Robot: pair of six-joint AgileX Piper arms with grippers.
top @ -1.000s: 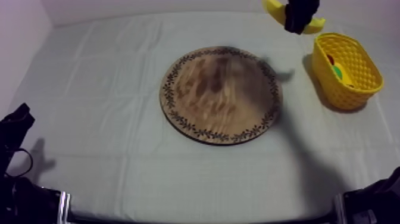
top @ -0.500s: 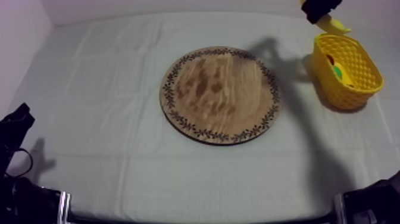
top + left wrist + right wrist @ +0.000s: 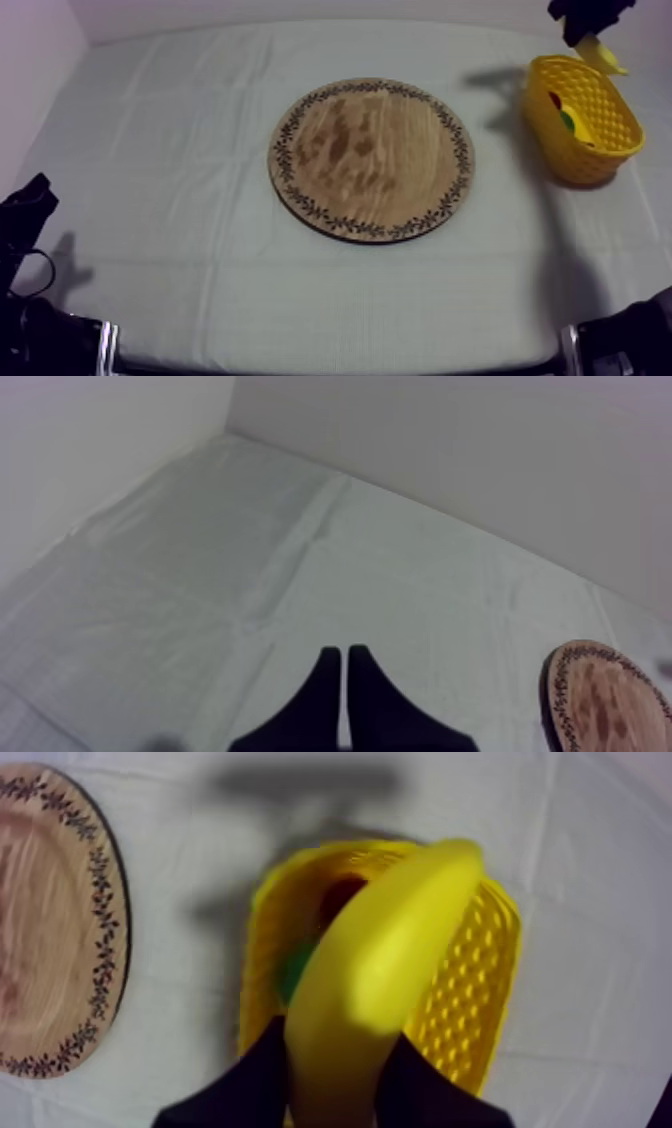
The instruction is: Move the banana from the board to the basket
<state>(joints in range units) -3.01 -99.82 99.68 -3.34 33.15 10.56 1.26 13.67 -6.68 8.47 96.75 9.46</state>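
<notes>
Black fingers of my left gripper (image 3: 344,661) lie pressed together as a wedge, low over the cloth (image 3: 200,250) at its near left. Mid-cloth sits the wooden board (image 3: 370,160). Farther off, at the far right, stands the yellow basket (image 3: 592,150) (a small red fruit (image 3: 555,100) and something green (image 3: 568,121) lie inside). Over the basket, my right gripper (image 3: 335,1062) pinches the banana (image 3: 385,952) between its fingers, clear of the rim.

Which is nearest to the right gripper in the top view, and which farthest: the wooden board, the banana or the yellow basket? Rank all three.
1. The banana: held in the right gripper itself.
2. The yellow basket: just beneath, on the right side.
3. The wooden board: farthest, in the middle, off to the left.
</notes>
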